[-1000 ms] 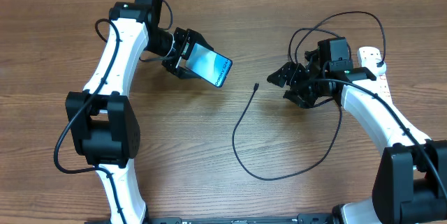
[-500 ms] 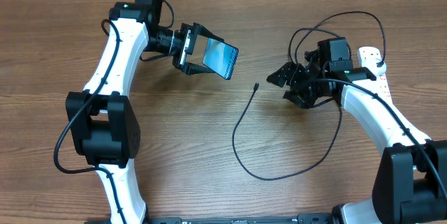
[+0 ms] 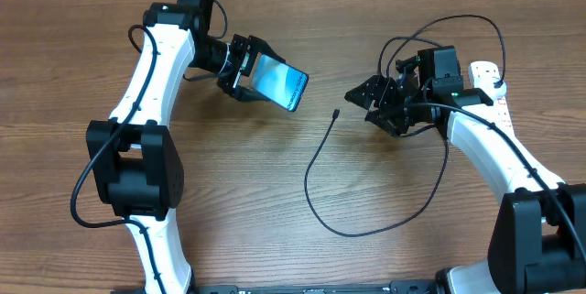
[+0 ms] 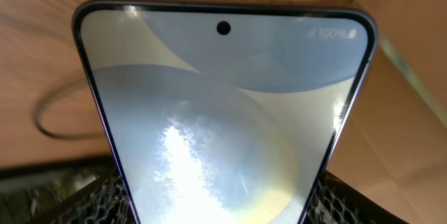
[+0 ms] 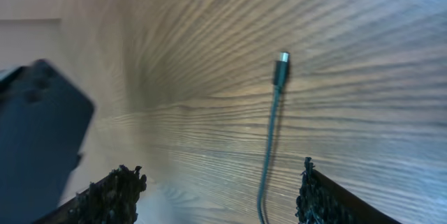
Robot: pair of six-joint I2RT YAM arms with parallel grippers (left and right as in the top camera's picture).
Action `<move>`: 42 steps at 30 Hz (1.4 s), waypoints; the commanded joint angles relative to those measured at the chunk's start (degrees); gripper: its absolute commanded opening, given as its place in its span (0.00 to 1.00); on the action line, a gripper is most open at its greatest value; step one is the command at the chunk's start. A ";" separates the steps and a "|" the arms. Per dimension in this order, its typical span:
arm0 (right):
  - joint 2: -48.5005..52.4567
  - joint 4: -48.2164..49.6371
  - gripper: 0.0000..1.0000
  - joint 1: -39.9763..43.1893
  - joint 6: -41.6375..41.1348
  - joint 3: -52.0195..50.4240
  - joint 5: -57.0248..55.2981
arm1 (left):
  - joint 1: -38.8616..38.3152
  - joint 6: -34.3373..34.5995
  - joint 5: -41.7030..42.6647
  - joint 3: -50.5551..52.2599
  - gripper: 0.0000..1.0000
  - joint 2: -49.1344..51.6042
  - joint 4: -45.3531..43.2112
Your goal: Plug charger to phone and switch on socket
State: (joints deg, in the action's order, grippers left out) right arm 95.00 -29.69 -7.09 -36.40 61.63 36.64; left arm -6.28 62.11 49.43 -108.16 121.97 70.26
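Showing "100%" beside a battery icon in its top corner, the smartphone [image 4: 223, 126] was held tilted above the counter [image 3: 275, 230] by the left end effector [image 3: 244, 74], which was clamped on its lower end. The charger cable [image 3: 316, 175] lay looped on the wood. Its connector tip [image 5: 281, 67] was just ahead of the right end effector [image 3: 360, 104], whose fingers were spread apart and empty. The white power strip [image 3: 492, 81] was partly hidden behind the right arm.
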 commanded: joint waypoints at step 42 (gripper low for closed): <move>-0.15 20.24 0.21 -25.09 -17.88 1.07 -21.18 | -5.31 6.27 -7.39 -1.60 0.58 -0.59 1.92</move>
State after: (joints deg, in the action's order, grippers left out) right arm 95.00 -9.89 -31.92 -54.24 61.63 16.19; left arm -11.29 67.61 39.46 -108.16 121.97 72.07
